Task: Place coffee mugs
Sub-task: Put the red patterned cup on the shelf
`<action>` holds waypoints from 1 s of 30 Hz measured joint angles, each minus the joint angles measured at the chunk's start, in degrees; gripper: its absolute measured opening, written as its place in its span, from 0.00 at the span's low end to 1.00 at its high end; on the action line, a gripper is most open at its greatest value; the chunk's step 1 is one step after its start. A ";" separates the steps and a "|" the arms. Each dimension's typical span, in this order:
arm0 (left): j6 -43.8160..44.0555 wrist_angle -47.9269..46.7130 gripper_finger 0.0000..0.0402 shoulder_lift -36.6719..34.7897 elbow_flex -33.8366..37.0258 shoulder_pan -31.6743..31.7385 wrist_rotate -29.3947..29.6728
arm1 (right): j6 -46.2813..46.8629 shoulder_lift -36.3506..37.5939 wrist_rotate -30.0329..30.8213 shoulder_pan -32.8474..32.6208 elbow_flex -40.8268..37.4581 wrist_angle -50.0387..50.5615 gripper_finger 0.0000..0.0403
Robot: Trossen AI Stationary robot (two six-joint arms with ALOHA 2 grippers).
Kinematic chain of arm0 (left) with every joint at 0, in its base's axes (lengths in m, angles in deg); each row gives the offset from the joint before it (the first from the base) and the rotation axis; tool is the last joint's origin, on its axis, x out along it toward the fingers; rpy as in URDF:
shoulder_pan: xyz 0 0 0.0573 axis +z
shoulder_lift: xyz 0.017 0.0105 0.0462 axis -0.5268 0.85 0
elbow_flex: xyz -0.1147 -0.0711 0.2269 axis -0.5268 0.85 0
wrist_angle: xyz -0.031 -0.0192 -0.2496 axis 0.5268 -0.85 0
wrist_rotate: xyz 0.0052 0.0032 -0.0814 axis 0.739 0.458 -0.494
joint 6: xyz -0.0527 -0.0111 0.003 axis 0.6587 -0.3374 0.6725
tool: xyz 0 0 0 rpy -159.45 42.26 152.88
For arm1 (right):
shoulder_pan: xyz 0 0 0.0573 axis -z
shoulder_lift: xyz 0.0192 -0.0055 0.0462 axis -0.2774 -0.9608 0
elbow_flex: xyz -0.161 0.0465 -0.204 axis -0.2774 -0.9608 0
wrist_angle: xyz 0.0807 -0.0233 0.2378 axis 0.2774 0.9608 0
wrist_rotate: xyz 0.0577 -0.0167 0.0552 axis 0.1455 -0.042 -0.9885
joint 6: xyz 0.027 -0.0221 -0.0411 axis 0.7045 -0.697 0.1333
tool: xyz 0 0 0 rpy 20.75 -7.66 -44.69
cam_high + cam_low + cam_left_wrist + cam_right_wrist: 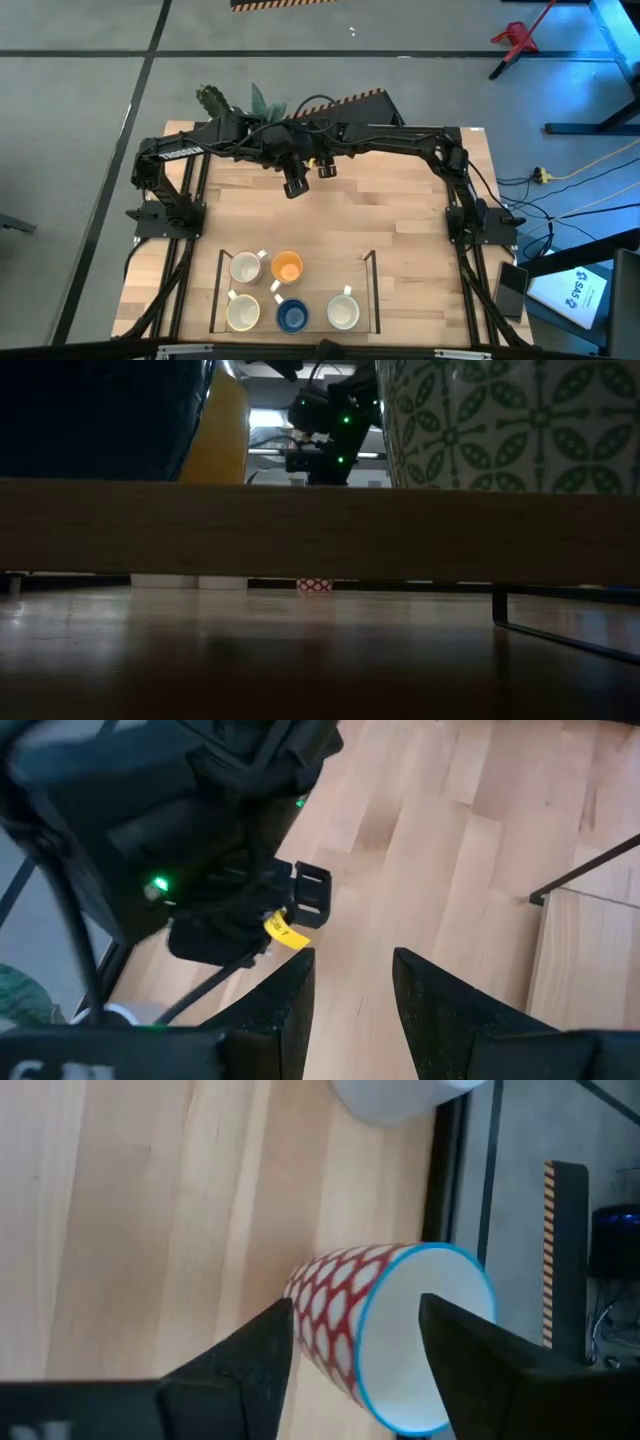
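Five mugs stand in a tray (372,262) at the table's near edge: two cream (246,267) (243,312), one orange (287,267), one blue (291,316) and one white (343,312). A sixth mug, white with a red pattern and a blue rim (385,1330), sits by the far edge; in the high view the arms hide it. My right gripper (355,1320) (327,170) is open over it, one finger on either side of its near wall. My left gripper (352,975) (295,185) hangs open beside it over bare wood, holding nothing. My right gripper comes at the red-patterned mug from above at a slant, one finger (265,1335) beside its patterned wall (330,1305) and the other (455,1335) in front of its mouth. I cannot tell whether either finger touches it.
Two plants in white pots stand at the far edge (210,100) (262,100); one pot's base (395,1095) is close to the patterned mug. The table's far rail (445,1180) runs just behind it. Bare wood (400,215) lies between the grippers and the tray.
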 joint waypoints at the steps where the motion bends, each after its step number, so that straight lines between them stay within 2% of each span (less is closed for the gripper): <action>1: 0.00 -0.21 0.32 0.00 0.00 -0.16 0.03 | 0.02 -0.43 0.50 -0.04 0.00 -0.01 0.51; 13: 0.00 -0.43 0.33 0.00 0.00 -1.14 0.03 | 1.18 -3.22 4.53 0.36 0.00 0.08 0.42; 20: -0.32 -0.45 0.33 0.00 0.00 -1.14 0.02 | 1.18 -3.22 4.49 0.33 0.01 0.78 0.27; 26: -0.44 -0.45 0.33 0.00 0.00 -1.14 0.02 | 1.12 -3.16 5.37 0.33 0.01 2.68 0.04; 30: -0.46 -0.45 0.33 0.00 0.00 -1.14 0.02 | 1.05 -3.18 5.68 0.33 -0.04 3.16 0.03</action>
